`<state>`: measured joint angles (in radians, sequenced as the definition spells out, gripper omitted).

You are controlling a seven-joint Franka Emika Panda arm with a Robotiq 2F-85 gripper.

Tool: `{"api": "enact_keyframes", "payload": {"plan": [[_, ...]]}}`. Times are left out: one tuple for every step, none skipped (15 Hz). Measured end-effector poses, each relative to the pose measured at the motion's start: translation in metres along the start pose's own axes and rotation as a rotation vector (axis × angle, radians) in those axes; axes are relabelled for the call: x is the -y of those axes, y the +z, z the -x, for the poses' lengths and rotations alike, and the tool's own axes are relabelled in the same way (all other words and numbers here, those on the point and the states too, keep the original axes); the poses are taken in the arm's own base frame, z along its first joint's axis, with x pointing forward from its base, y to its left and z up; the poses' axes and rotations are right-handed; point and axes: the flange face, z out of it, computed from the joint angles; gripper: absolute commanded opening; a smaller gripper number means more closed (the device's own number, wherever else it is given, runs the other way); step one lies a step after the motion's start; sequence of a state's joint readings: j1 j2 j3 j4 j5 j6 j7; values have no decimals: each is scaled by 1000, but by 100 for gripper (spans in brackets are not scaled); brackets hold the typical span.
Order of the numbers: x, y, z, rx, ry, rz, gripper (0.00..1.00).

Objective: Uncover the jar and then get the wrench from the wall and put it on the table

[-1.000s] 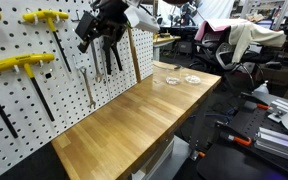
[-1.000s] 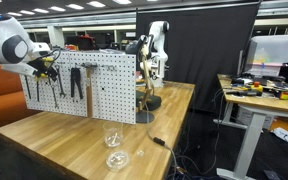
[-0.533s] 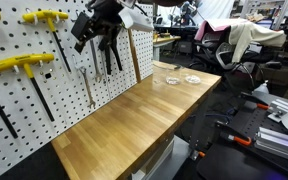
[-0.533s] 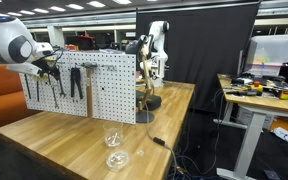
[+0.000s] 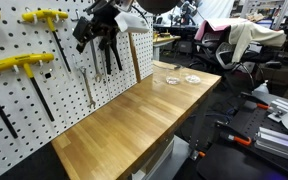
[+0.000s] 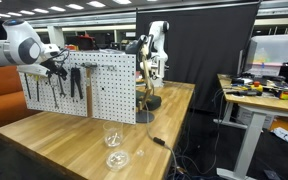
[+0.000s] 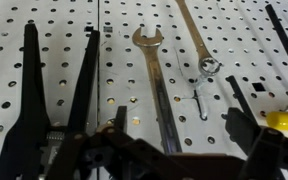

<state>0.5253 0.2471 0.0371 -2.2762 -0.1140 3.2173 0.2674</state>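
**Gripper open at the pegboard, wrench hanging on the wall**

The long workbench with its thick light-brown wood-plank top (image 5: 124, 125) runs beside the white pegboard panel dotted with small holes (image 5: 69, 85). The white robot arm (image 6: 19, 42) reaches to the panel's upper part. Its black gripper (image 5: 94, 35) sits close in front of the board, jaws spread wide on either side of the wrench's shaft (in the wrist view the fingers are only dark blurs along the bottom edge). Three yellow-handled T-shaped tools (image 5: 19, 65) hang further along the board. Black-handled pliers (image 7: 29, 100) hang just beside the slim silver metal combination wrench (image 7: 156, 85), which lies flat against the pegboard, centred in the wrist view, its open end pointing away from the gripper. A longer silver wrench (image 7: 194, 35) slants near it. Well apart, toward the end of the tabletop, the small round clear-glass jar (image 6: 111, 139) stands uncovered, and the flat clear round lid (image 6: 117, 159) lies just beside it.
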Motion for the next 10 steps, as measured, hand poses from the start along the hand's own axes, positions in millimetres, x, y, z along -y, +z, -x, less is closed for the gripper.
{"api": "enact_keyframes", "payload": {"plan": [[1,1,-1,-1,-3,1,100],[4,2,0,1,-7,-1,96],[8,3,1,4,-13,-5,74],[12,5,2,7,-18,-9,71],[16,7,4,12,-23,-13,71],[19,9,7,17,-26,-16,64],[20,11,8,21,-28,-18,57],[21,11,9,22,-29,-18,50],[21,11,9,23,-29,-18,43],[21,11,9,23,-29,-18,36]]}}
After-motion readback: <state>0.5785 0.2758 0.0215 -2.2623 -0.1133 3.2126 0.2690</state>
